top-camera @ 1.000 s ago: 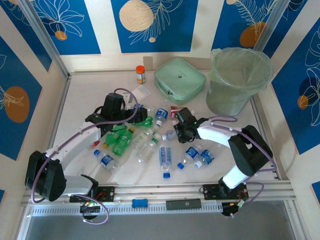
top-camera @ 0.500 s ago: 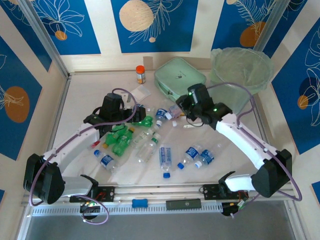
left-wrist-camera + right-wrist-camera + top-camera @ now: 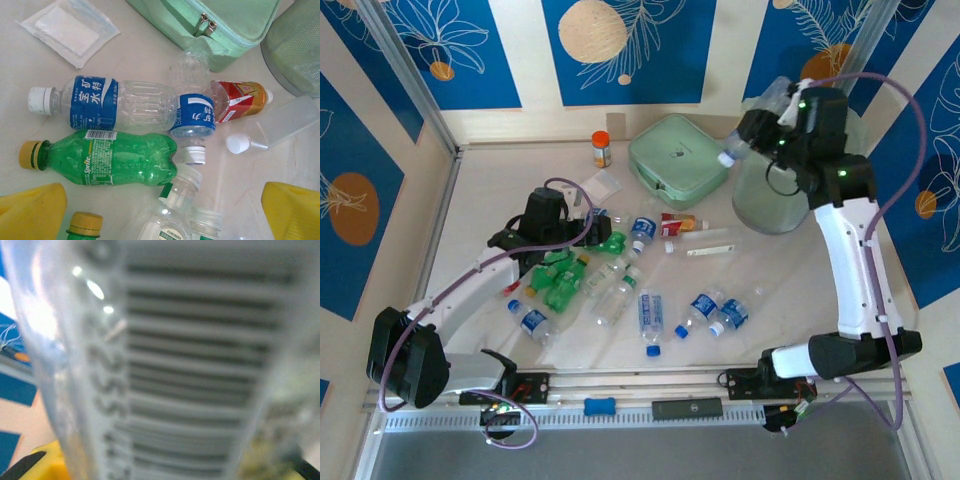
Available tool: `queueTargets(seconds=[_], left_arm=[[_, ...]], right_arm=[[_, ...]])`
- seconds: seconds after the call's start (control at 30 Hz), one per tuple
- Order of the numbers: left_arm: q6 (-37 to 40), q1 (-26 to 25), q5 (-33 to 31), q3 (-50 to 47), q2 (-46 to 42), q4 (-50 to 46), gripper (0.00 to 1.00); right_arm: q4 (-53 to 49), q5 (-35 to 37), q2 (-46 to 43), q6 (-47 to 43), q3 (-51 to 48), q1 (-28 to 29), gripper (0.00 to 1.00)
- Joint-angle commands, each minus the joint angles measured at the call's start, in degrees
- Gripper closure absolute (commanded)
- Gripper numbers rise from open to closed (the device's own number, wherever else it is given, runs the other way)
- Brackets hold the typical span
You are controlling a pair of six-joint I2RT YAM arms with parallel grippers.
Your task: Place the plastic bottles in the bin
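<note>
Sitting clamped between the right fingers (image 3: 51, 461), a bottle (image 3: 752, 125) overhangs the bin (image 3: 772, 205).

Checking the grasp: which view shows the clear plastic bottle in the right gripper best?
Top external: the clear plastic bottle is seen at both ends, tilted in the shut right gripper by the rim of the tall translucent bin. Right wrist gives a blurred close-up of its barcode label.

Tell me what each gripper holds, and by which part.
Right gripper grips a clear bottle by its labelled body; left gripper holds nothing.
</note>
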Motion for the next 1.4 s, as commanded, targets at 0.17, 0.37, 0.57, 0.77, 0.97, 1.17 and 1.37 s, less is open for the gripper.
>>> queueTargets(seconds=[0.17,0.37,0.57,0.77,0.97,1.17,1.37], left_arm=[[0.3,-0.5,1.1,-0.6,-1.9,1.4,0.01],[0.3,-0.5,1.3,-0.6,-1.8,1.4,0.01],[0.4,-0.5,1.2,-0.6,-1.8,1.4,0.01],[0.3,-0.6,1.0,-0.7,-1.7,1.3,0.01],[0.5,-0.6,1.1,-0.6,-1.8,1.2,0.01],[0.8,-0.6,1.1,-0.5,-2.5,1.1,0.01],[0.7,-0.6,1.6,-0.6,-2.8,1.3,0.01]], right_arm=[[2.3,4.1,4.5,-8.7,2.1,-11.5,0.61],[4.5,6.2,11.0,-9.7,3.1,-17.3,0.61],[1.9,4.3,18.7,-9.3,6.2,-19.4,0.61],[-0.4,-0.5,22.7,-7.2,6.6,-18.9,0.59],[-2.5,0.1,24.7,-7.8,9.9,-17.6,0.46],[-5.5,1.3,23.7,-8.1,15.7,-17.3,0.26],[-4.9,1.5,18.2,-8.8,15.0,-16.2,0.24]])
